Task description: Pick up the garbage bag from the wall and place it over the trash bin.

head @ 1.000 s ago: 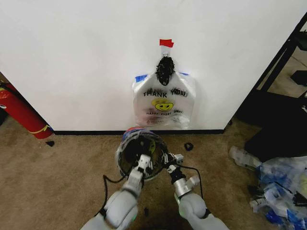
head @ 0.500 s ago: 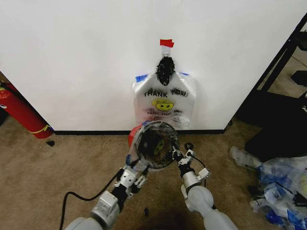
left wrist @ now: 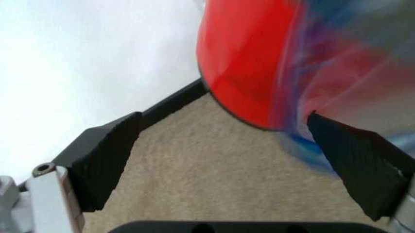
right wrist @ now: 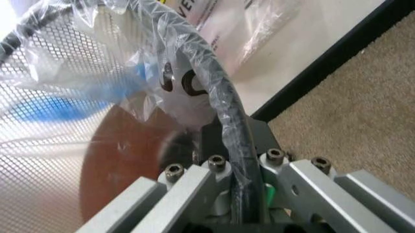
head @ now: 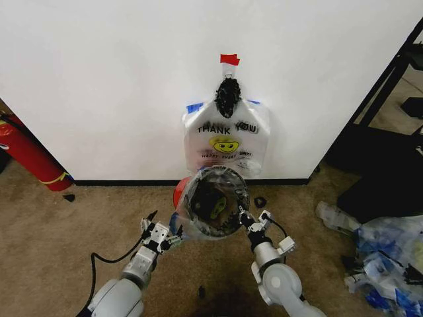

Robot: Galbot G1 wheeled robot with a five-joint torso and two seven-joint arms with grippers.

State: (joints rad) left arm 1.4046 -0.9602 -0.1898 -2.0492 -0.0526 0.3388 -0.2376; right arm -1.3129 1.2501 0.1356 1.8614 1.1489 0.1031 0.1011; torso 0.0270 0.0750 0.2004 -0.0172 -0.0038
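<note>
The right gripper (head: pixel 243 218) is clamped on the rim of the bag-lined trash bin (head: pixel 213 201), holding it tilted. The left gripper (head: pixel 158 232), fingers apart, is apparently just clear of it.

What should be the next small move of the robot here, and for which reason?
Probably the left gripper should return to the trash bin rim and tuck the garbage bag there. The right gripper is shut on the rim with the bag pinched, holding the bin tilted off the carpet, while the left gripper is open beside it, holding nothing, and plastic hangs loose on that side.
</note>
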